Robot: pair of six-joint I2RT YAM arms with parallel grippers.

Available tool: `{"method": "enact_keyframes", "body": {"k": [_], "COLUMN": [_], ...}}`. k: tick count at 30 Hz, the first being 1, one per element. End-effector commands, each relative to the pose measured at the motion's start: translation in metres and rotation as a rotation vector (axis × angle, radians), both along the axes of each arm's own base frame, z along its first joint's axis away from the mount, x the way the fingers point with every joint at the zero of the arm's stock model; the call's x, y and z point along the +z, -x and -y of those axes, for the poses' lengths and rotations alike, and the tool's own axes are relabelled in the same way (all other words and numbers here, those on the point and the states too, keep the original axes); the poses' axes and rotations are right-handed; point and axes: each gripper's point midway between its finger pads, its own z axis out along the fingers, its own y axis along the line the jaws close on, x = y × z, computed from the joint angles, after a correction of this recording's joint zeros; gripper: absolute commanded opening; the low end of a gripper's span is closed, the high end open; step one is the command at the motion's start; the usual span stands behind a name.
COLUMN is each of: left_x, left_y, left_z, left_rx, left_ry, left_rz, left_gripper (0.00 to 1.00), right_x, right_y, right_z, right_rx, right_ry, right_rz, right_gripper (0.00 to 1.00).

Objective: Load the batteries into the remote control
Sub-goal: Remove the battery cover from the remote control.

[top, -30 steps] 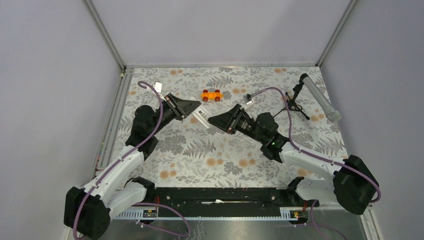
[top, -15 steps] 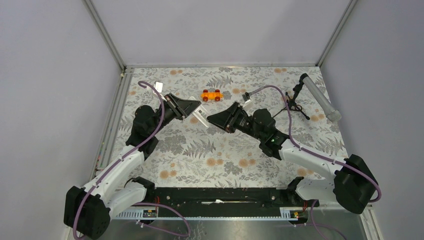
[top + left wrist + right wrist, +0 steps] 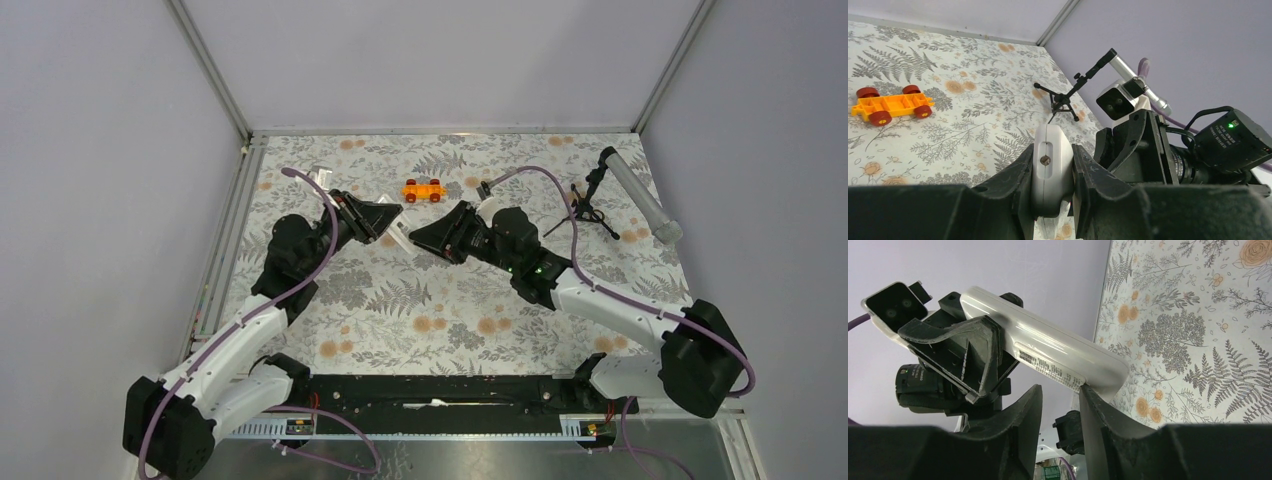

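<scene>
Remote control point(image 3: 1048, 350), look: slim white oblong, printed label strip along one side, small screw in a slot on its end.
Remote control, place: held above the table, at 11 o'clock from centre; orange toy car point(image 3: 423, 190) at 1 o'clock from it.
Left gripper point(image 3: 1052, 157): you have it clenched on the remote control's sides.
Right gripper point(image 3: 1060, 390): jaws partway apart, gripping nothing; remote's free end at one fingertip, contact unclear.

Plain lilac walls point(image 3: 440, 60), alu corner posts point(image 3: 208, 68), fern-print tablecloth point(image 3: 450, 325), soft even light.
</scene>
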Motion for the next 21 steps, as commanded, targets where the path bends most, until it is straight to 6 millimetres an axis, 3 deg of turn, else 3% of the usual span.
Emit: {"method": "enact_keyframes", "body": {"k": [1,4,21], "left_x": [0.042,0.042,0.039], "left_y": [0.018,0.017,0.011], "left_z": [0.006,0.007,0.002], "left_rx": [-0.044,-0.037,0.027], "left_ry": [0.037,0.037,0.014], "left_rz": [0.138,0.138,0.149], "left_gripper": [0.00,0.00,0.00], "right_x": [-0.001,-0.002,-0.010], "right_y": [-0.020,-0.024,-0.032], "right_z": [0.001,-0.001,-0.007], "right_rx": [-0.078,-0.088,-0.097], "right_ry": [0.039,0.046,0.072], "right_rz": [0.000,0.002,-0.024], "right_gripper": [0.44,0.52,0.63]}}
